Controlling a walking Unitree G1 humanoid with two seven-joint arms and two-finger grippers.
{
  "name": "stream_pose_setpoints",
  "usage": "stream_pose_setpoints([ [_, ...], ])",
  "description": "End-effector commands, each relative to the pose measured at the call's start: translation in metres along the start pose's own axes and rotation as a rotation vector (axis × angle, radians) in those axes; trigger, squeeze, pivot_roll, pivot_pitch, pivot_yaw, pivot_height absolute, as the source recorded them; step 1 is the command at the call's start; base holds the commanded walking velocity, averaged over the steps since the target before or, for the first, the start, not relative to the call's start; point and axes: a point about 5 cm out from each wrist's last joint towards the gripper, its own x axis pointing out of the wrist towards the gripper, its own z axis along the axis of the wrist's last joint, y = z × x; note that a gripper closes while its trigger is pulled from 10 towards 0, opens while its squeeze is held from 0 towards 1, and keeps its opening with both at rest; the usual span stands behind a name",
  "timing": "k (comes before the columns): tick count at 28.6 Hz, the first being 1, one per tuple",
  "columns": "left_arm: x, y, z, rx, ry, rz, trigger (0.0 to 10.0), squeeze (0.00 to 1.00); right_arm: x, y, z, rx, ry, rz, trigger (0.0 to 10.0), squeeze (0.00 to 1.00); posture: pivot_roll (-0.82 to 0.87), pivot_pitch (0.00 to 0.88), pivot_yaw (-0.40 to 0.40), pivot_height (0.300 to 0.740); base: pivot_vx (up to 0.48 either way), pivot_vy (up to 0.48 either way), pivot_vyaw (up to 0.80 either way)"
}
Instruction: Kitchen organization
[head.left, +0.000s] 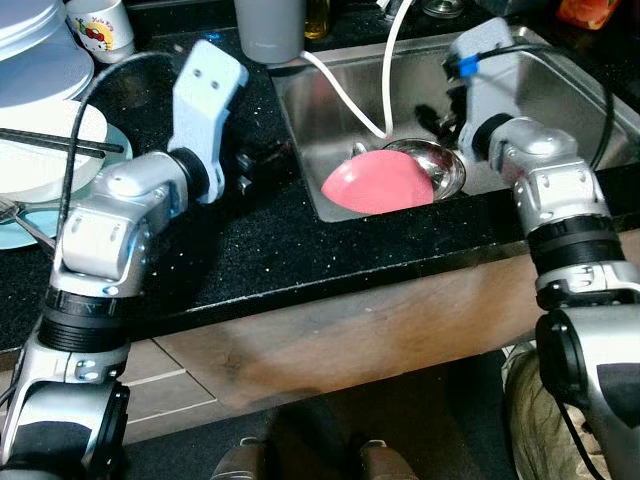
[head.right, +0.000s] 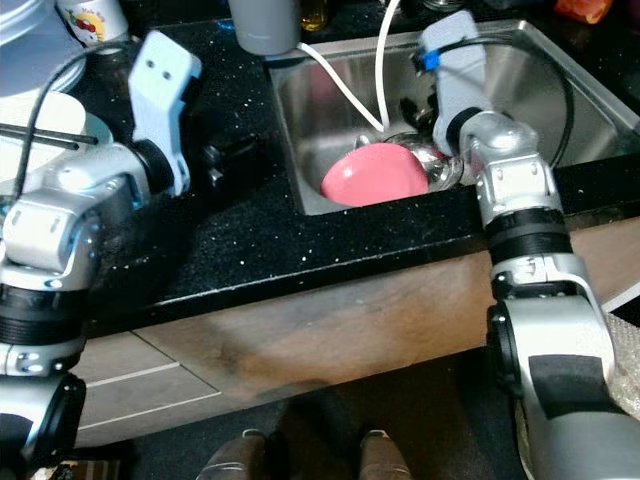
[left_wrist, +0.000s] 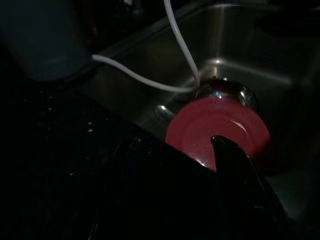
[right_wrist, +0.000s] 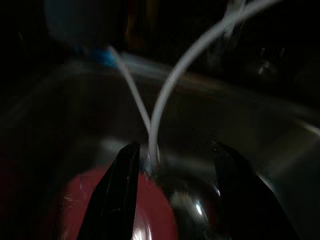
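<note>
arms (head.left: 120, 210): silver, black joints | black cables | blue clip (head.left: 462, 66) | fingers (right_wrist: 117, 195): black

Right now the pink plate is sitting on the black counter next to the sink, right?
Not quite. The pink plate is inside the sink, leaning on a steel bowl, not on the black counter. The left eye view shows it.

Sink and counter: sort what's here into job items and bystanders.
In play: pink plate, steel bowl, sink, right gripper open above the dishes, left gripper over the counter.

Lying about: white tubes, grey container, stacked plates, mug.
</note>
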Motion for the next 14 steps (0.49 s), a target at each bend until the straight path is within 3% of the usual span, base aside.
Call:
stream_pose_setpoints([
  [1, -0.002, -0.002, 0.003, 0.015, -0.018, -0.002, 10.0, 0.0, -0.002, 0.003, 0.014, 0.029, -0.105, 0.013, 10.0, 0.0, 0.03, 0.148, 0.033, 0.74, 0.0, 0.0, 0.0],
  [3, -0.002, -0.002, 0.004, 0.027, -0.023, 0.001, 10.0, 0.0, -0.003, 0.004, 0.015, 0.037, -0.125, 0.012, 10.0, 0.0, 0.03, 0.147, 0.034, 0.74, 0.0, 0.0, 0.0],
  [5, -0.005, 0.0, 0.002, 0.012, -0.031, 0.029, 10.0, 0.0, -0.01, 0.006, 0.014, 0.151, -0.192, -0.029, 10.0, 0.0, 0.03, 0.146, 0.034, 0.74, 0.0, 0.0, 0.0],
  [9, -0.009, 0.0, -0.003, 0.002, -0.019, 0.038, 10.0, 0.0, -0.02, 0.01, 0.007, 0.2, -0.216, -0.042, 10.0, 0.0, 0.03, 0.147, 0.036, 0.74, 0.0, 0.0, 0.0],
  [14, -0.015, -0.007, -0.016, -0.036, -0.003, 0.054, 10.0, 0.0, -0.041, 0.026, -0.005, 0.303, -0.265, -0.084, 10.0, 0.0, 0.03, 0.154, 0.03, 0.74, 0.0, 0.0, 0.0],
])
